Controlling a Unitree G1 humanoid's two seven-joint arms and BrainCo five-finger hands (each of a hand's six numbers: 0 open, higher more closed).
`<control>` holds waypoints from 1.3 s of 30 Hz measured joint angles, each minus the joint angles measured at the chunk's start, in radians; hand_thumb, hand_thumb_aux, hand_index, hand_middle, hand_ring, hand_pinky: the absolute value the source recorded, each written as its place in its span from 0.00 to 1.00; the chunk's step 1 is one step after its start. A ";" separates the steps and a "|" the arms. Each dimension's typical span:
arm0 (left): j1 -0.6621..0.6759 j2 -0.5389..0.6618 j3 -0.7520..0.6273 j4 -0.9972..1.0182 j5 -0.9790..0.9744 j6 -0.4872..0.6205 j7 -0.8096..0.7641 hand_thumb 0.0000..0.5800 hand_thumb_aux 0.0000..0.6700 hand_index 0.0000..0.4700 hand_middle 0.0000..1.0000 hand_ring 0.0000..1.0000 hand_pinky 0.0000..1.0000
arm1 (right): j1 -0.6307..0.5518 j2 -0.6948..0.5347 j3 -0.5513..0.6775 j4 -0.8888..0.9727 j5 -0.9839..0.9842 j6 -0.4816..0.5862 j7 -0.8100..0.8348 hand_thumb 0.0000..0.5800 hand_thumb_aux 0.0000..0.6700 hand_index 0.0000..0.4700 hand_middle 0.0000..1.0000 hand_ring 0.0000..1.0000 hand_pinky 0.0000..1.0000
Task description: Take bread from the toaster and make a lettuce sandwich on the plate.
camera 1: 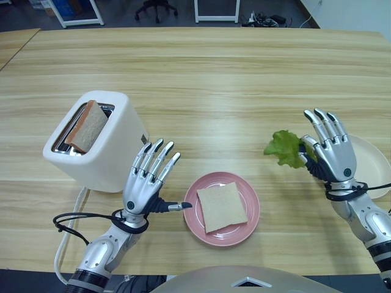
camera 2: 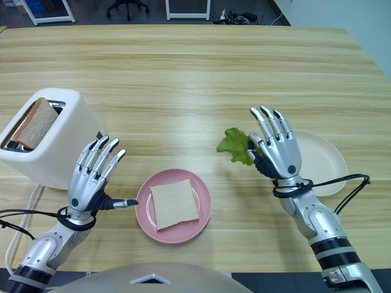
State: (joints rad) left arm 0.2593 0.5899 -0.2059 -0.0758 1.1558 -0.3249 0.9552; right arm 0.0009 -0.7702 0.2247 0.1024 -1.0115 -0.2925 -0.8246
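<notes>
A white toaster (camera 1: 104, 140) stands at the left with one bread slice (camera 1: 87, 126) sticking up from its slot. A pink plate (camera 1: 250, 221) near the front centre carries a second bread slice (camera 1: 221, 206) lying flat. My left hand (camera 1: 148, 180) hovers between toaster and plate, fingers spread, holding nothing. My right hand (camera 1: 328, 155) is raised at the right and pinches a green lettuce leaf (camera 1: 285, 148), which hangs in the air to the right of and above the pink plate.
A cream plate (camera 2: 324, 160) sits behind my right hand near the table's right side. The toaster's cable (camera 1: 70, 223) loops along the front left edge. The far half of the wooden table (camera 1: 201, 67) is bare wood.
</notes>
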 measured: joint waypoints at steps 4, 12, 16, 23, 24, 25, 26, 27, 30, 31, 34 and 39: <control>-0.016 -0.010 0.001 0.027 -0.001 0.007 0.012 0.00 0.00 0.00 0.00 0.00 0.00 | -0.010 0.015 0.044 -0.047 -0.043 -0.070 -0.020 1.00 1.00 1.00 0.00 0.00 0.00; -0.082 -0.024 -0.010 0.077 -0.018 0.006 0.018 0.00 0.00 0.00 0.00 0.00 0.00 | -0.205 0.190 0.243 -0.017 -0.173 -0.168 -0.030 1.00 1.00 1.00 0.00 0.00 0.00; -0.089 -0.024 -0.008 0.081 -0.021 0.008 0.019 0.00 0.00 0.00 0.00 0.00 0.00 | -0.206 0.246 0.371 0.020 -0.230 -0.223 -0.026 1.00 1.00 1.00 0.00 0.00 0.00; -0.103 -0.021 0.018 0.094 -0.038 0.019 0.019 0.00 0.00 0.00 0.00 0.00 0.00 | -0.104 0.188 0.419 0.028 -0.226 -0.291 -0.022 1.00 1.00 1.00 0.00 0.00 0.00; -0.104 -0.021 0.020 0.096 -0.038 0.021 0.019 0.00 0.00 0.00 0.00 0.00 0.00 | -0.092 0.167 0.414 0.013 -0.222 -0.301 -0.022 1.00 1.00 1.00 0.00 0.00 0.00; -0.104 -0.020 0.024 0.097 -0.039 0.023 0.019 0.00 0.00 0.00 0.00 0.00 0.00 | -0.083 0.149 0.405 -0.005 -0.214 -0.312 -0.021 1.00 1.00 1.00 0.00 0.00 0.00; -0.104 -0.018 0.031 0.098 -0.040 0.027 0.019 0.00 0.00 0.00 0.00 0.00 0.00 | -0.077 0.132 0.395 -0.022 -0.202 -0.324 -0.018 1.00 1.00 1.00 0.00 0.00 0.00; -0.104 -0.017 0.041 0.098 -0.042 0.029 0.018 0.00 0.00 0.00 0.00 0.00 0.00 | -0.076 0.121 0.388 -0.032 -0.192 -0.332 -0.012 1.00 0.97 0.97 0.00 0.00 0.00; -0.097 0.003 0.070 0.096 -0.066 0.038 0.017 0.00 0.00 0.00 0.00 0.00 0.00 | -0.064 0.083 0.361 -0.043 -0.150 -0.358 0.044 0.67 0.43 0.43 0.00 0.00 0.00; -0.091 0.007 0.078 0.094 -0.069 0.041 0.016 0.00 0.00 0.00 0.00 0.00 0.00 | -0.057 0.074 0.354 -0.042 -0.141 -0.361 0.063 0.25 0.13 0.13 0.00 0.00 0.00; -0.070 0.017 0.099 0.079 -0.076 0.049 0.010 0.00 0.00 0.00 0.00 0.00 0.00 | -0.044 0.068 0.345 -0.040 -0.129 -0.361 0.099 0.00 0.00 0.00 0.00 0.00 0.00; -0.005 0.017 0.170 -0.015 -0.095 0.100 -0.050 0.00 0.00 0.00 0.00 0.00 0.00 | -0.041 0.078 0.345 0.005 -0.129 -0.346 0.150 0.00 0.00 0.00 0.00 0.00 0.00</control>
State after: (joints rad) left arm 0.2538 0.6068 -0.0355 -0.0906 1.0608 -0.2245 0.9047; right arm -0.0400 -0.6923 0.5700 0.1071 -1.1401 -0.6389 -0.6744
